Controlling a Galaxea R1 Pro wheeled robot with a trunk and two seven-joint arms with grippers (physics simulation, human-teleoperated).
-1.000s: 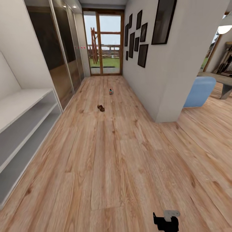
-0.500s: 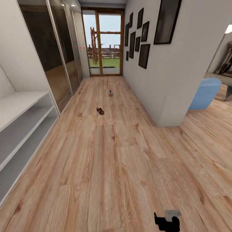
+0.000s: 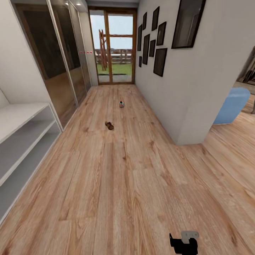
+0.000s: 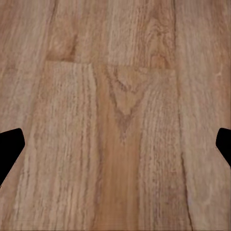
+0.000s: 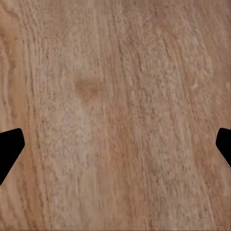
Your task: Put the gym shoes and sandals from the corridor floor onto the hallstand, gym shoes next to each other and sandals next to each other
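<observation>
A brown sandal (image 3: 109,125) is lying on the corridor floor (image 3: 117,184) well ahead, and a gym shoe (image 3: 122,104) is sitting farther along toward the glass door (image 3: 112,47). The hallstand (image 3: 21,141) is standing against the left wall, its shelves bare. Both the left hand (image 4: 115,144) and the right hand (image 5: 115,144) are hanging spread wide above bare planks, gripping nothing.
</observation>
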